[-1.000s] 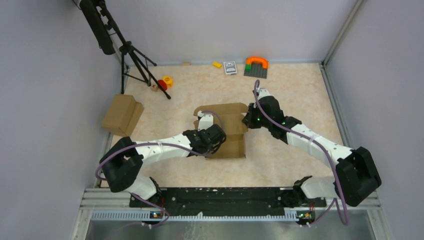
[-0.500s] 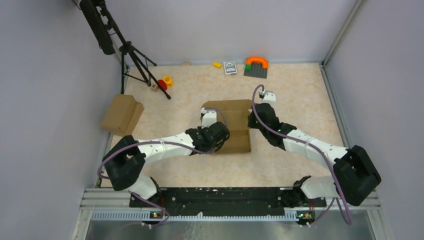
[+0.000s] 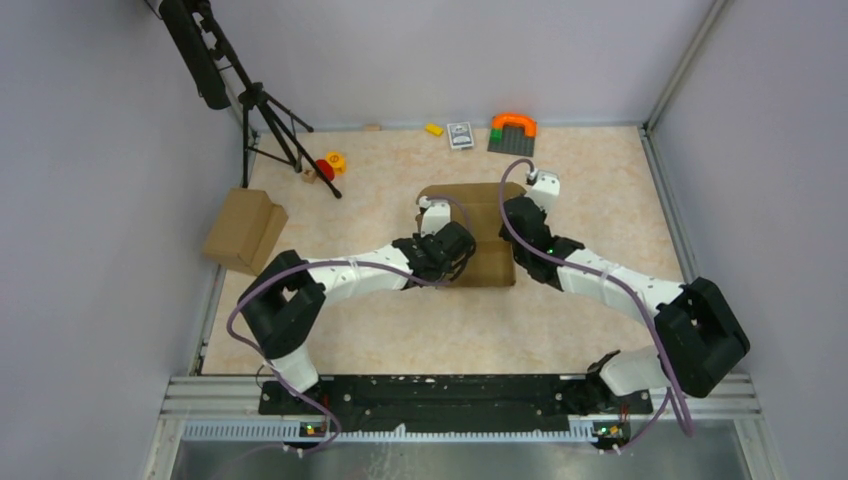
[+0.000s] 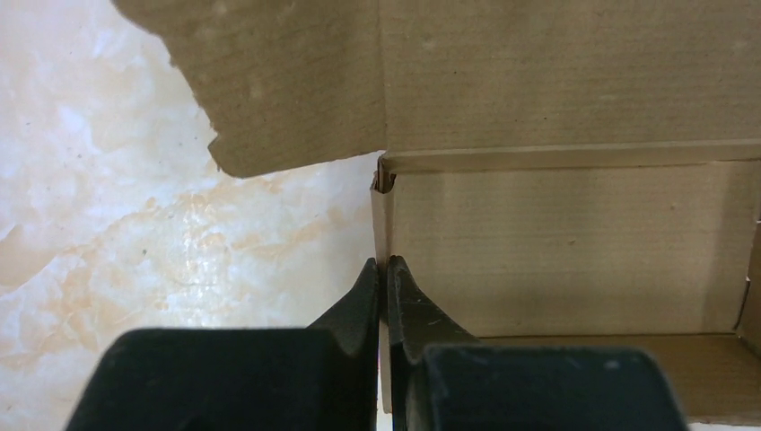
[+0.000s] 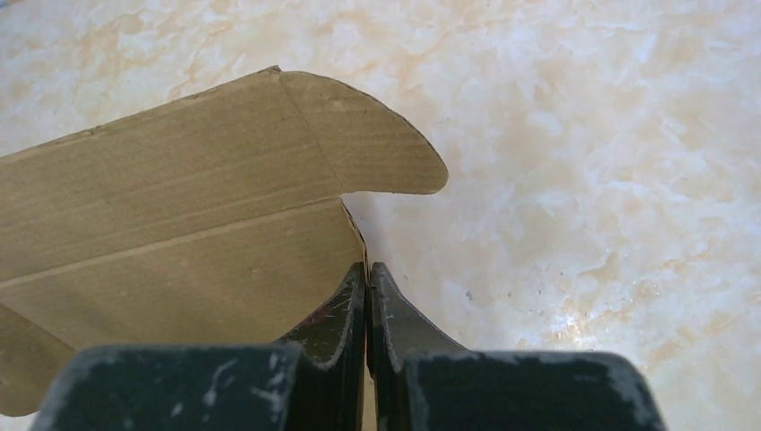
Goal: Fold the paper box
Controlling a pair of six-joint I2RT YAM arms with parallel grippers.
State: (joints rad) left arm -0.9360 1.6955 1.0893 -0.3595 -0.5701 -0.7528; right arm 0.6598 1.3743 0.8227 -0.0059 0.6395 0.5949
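Our left arm [image 3: 345,275] and right arm [image 3: 610,282] wear white shells between bulky black joint housings. We see a purple cable [image 3: 235,308] looping along each. Our fingers [image 5: 399,323] are black, tapered wedges, the right pair flecked with pale scuffs.

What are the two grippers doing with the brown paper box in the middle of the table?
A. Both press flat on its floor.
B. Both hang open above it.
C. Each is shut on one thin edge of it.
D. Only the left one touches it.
C: in the wrist views, the left gripper pinches an upright wall of the paper box and the right gripper the edge of its raised lid.
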